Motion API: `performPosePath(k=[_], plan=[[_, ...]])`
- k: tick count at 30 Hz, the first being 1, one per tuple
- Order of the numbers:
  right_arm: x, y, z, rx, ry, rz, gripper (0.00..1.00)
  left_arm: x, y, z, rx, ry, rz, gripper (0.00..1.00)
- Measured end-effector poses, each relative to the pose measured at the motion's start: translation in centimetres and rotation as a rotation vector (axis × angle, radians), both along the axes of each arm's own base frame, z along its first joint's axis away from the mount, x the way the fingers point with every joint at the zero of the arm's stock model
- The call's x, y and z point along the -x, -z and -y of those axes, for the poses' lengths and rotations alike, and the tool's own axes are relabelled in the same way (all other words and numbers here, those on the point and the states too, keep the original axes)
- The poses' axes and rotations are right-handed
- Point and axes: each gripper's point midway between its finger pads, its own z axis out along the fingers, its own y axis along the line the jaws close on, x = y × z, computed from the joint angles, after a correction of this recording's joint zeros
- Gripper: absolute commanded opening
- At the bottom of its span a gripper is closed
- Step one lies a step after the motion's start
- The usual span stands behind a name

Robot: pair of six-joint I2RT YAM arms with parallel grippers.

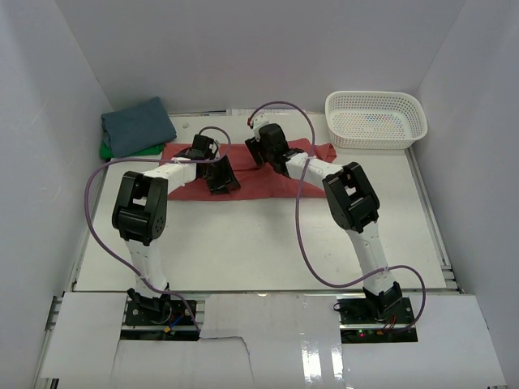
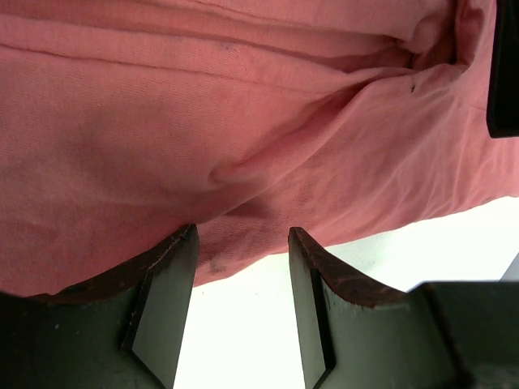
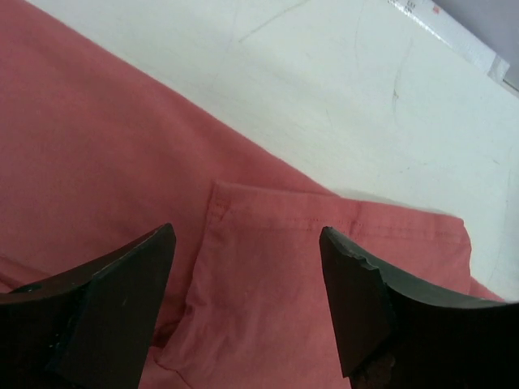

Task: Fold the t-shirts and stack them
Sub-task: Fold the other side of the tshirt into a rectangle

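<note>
The coral-red shirt (image 1: 268, 180) lies across the far middle of the bench (image 1: 259, 251) as a long, half-folded band, not yet stacked. At far left, the slate-blue shirt (image 1: 136, 126) sits folded on the green shirt (image 1: 109, 151). The left hand (image 2: 242, 235) and right hand (image 3: 247, 235) hang spread over the red cloth, pinching nothing.

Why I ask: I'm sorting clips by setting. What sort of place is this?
Probably a robot lab cell: plain white panel walls enclose a white tabletop, a white-and-black left arm and right arm are bolted at its near edge, reaching over a coral-red cloth t-shirt.
</note>
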Motion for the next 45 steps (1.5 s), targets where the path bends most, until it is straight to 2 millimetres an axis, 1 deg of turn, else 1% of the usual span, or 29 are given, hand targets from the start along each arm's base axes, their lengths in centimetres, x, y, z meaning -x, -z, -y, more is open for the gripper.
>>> performPosePath(k=[2,5,7,8,11,13,14,15,16,17,19,21,22,25,28,29,32,35,38,41,43,45], plan=[[0.2,0.4,0.4,0.016,0.017,-0.011,0.75,0.0,0.0,0.0,0.000,0.000,0.000,0.59],[0.6,0.2,1.4,0.033,0.061,-0.028,0.72,0.0,-0.4,0.0,0.001,0.001,0.006,0.59],[1.5,-0.3,2.6,0.035,0.097,-0.047,0.72,0.1,-0.8,-0.2,-0.007,0.003,0.010,0.59],[2.3,-0.6,3.5,0.033,0.111,-0.065,0.72,0.2,-1.1,-0.3,-0.015,0.003,0.013,0.60],[4.9,-2.6,6.2,-0.014,0.164,-0.116,0.71,-0.1,-2.6,-0.7,-0.036,0.005,0.040,0.60],[6.2,-4.3,7.8,-0.077,0.194,-0.142,0.68,-0.3,-4.5,-0.9,-0.044,0.007,0.082,0.61],[6.9,-5.0,8.5,-0.107,0.203,-0.153,0.63,-0.3,-5.5,-1.1,-0.048,0.005,0.103,0.62],[7.5,-5.6,9.2,-0.132,0.214,-0.164,0.60,-0.4,-6.7,-1.2,-0.049,0.005,0.128,0.62],[8.1,-6.1,9.9,-0.156,0.227,-0.175,0.53,-0.4,-7.9,-1.3,-0.050,0.006,0.157,0.63],[8.7,-6.3,10.4,-0.176,0.236,-0.189,0.29,-0.5,-9.0,-1.4,-0.052,0.004,0.182,0.63],[10.1,-6.0,10.7,-0.202,0.237,-0.233,0.09,-0.7,-11.2,-1.7,-0.056,0.004,0.238,0.63],[11.2,-4.8,10.3,-0.211,0.224,-0.293,0.08,-0.9,-12.2,-1.8,-0.062,0.007,0.264,0.63],[11.9,-4.1,10.0,-0.213,0.216,-0.332,0.08,-1.0,-12.4,-1.8,-0.064,0.010,0.269,0.63],[13.6,-2.4,9.0,-0.230,0.175,-0.428,0.08,-1.1,-11.6,-1.8,-0.066,0.017,0.247,0.62],[15.1,-1.5,7.7,-0.276,0.120,-0.504,0.08,-1.1,-9.8,-1.3,-0.051,0.034,0.203,0.61],[15.6,-1.2,7.2,-0.292,0.101,-0.523,0.08,-1.2,-9.0,-0.9,-0.036,0.044,0.182,0.61],[16.9,-0.3,6.3,-0.327,0.062,-0.573,0.08,-1.2,-7.6,0.0,-0.010,0.067,0.150,0.61],[17.7,0.1,5.5,-0.358,0.027,-0.599,0.08,-0.9,-6.3,2.0,0.006,0.115,0.135,0.61],[18.1,-0.1,4.8,-0.389,0.002,-0.618,0.08,-0.2,-5.2,5.0,0.023,0.185,0.119,0.60],[17.9,-0.4,4.3,-0.409,-0.011,-0.610,0.08,0.3,-3.9,7.6,0.039,0.245,0.102,0.60],[17.8,-0.4,4.3,-0.412,-0.011,-0.605,0.08,0.9,-3.2,8.8,0.046,0.275,0.086,0.60],[17.6,-0.2,4.3,-0.410,-0.005,-0.601,0.08,1.2,-2.7,9.4,0.048,0.292,0.075,0.60]])
